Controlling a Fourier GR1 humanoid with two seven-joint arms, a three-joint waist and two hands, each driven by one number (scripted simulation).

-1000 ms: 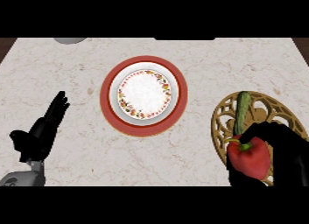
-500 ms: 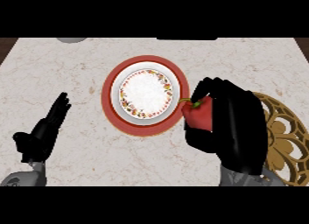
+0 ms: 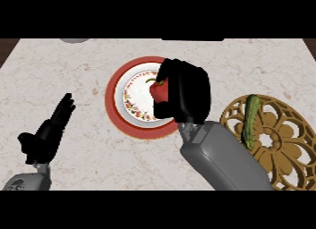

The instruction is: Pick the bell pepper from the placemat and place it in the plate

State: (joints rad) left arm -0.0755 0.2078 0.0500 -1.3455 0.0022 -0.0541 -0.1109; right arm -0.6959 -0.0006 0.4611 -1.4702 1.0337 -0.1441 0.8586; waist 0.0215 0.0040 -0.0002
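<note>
Nearest the viewer, the left hand [image 3: 48,134] rests at the lower left with fingers straight and nothing in it, clear of the work, while the ornate gold placemat [image 3: 289,147] at right bears only a green cucumber [image 3: 251,120]. Farther in, the right hand [image 3: 185,91] curls round the red bell pepper [image 3: 158,91], holding it over the white centre of the red-rimmed plate [image 3: 124,96], judged ready for release.

The pale veined marble-look counter top [image 3: 87,67] appears smooth and matt. The round golden openwork placemat [image 3: 289,147] looks like carved wood. The red-rimmed, flower-patterned round plate [image 3: 130,96] looks glazed ceramic.
</note>
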